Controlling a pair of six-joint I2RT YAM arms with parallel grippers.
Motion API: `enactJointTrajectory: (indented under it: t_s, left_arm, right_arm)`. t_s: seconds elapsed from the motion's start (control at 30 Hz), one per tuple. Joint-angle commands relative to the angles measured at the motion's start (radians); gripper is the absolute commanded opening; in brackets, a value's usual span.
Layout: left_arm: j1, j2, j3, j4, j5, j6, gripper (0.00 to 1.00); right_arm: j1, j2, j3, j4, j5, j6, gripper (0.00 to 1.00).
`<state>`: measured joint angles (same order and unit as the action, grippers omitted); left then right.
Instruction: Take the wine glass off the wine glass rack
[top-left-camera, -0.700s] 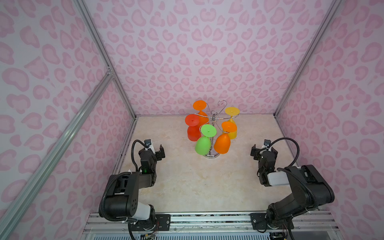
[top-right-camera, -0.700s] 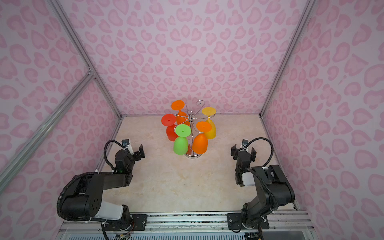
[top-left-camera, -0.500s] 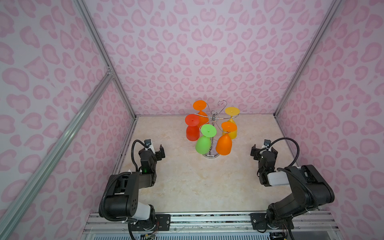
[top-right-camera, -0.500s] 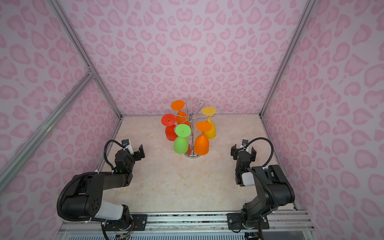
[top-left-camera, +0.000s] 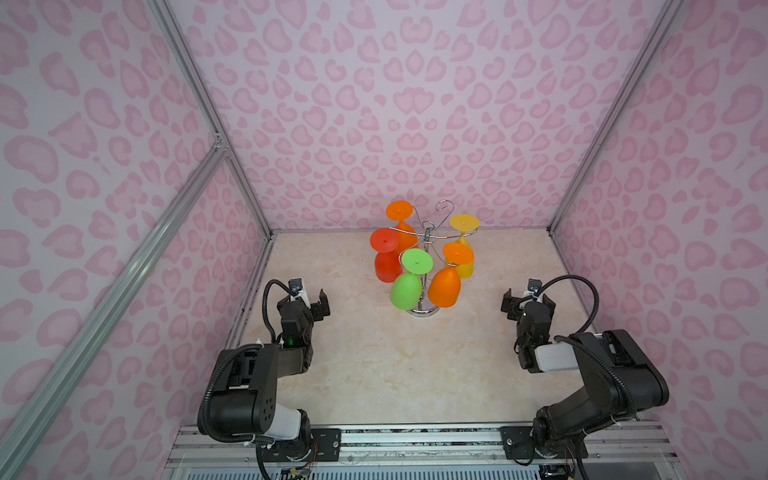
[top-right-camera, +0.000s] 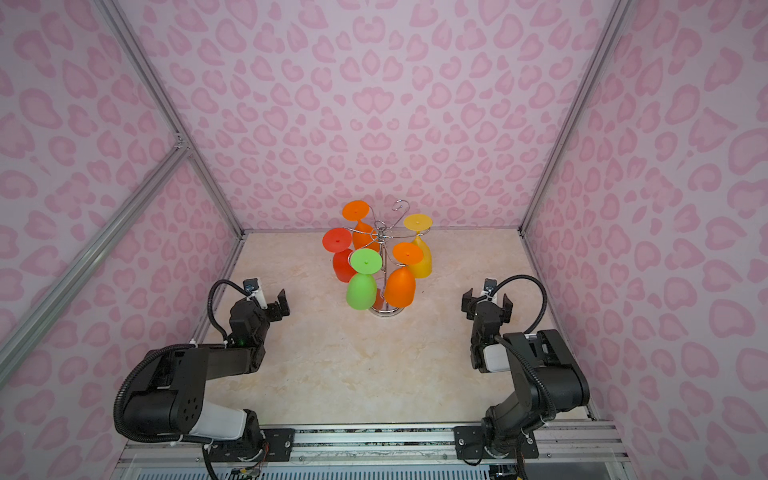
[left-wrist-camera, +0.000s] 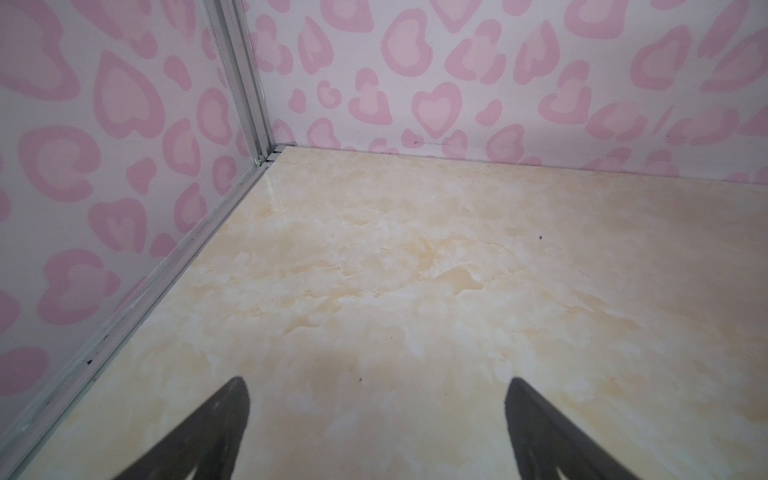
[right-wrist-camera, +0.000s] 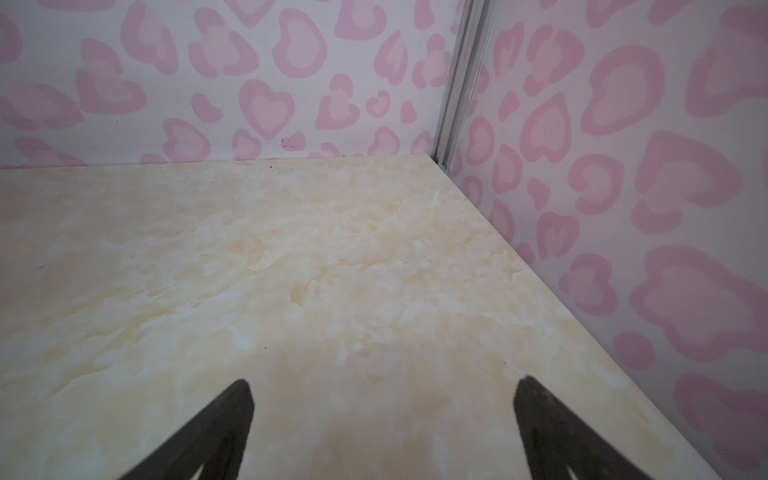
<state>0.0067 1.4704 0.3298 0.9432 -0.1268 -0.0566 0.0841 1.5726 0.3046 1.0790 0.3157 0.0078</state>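
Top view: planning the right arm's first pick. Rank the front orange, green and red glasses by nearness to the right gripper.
1. front orange glass, front right of the wine glass rack, closest to the right gripper.
2. green glass, front left.
3. red glass, left side, farther back.

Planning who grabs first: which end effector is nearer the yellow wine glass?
Right. The right end effector, open, sits to the right of the yellow wine glass and nearer the camera. The left end effector, also open, is across the wine glass rack, farther off.
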Motion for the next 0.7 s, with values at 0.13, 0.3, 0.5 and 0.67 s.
enactJointTrajectory:
  t_s: [0.13, 0.3, 0.5, 0.67]
  left_arm:
    - [0.001, 0.003, 0.002, 0.035, 0.006, 0.000, 0.98]
    - [0.001, 0.002, 0.002, 0.035, 0.006, 0.000, 0.98]
    - [0.001, 0.003, 0.002, 0.035, 0.007, 0.000, 0.98]
    - [0.001, -0.002, -0.004, 0.043, -0.005, -0.002, 0.98]
  right_arm:
    - [0.000, 0.005, -0.002, 0.032, 0.000, 0.002, 0.98]
    - [0.001, 0.005, -0.002, 0.032, 0.001, 0.002, 0.98]
    - [0.000, 0.004, -0.003, 0.033, 0.001, 0.001, 0.98]
    - [0.000, 0.003, -0.004, 0.037, 0.000, 0.001, 0.98]
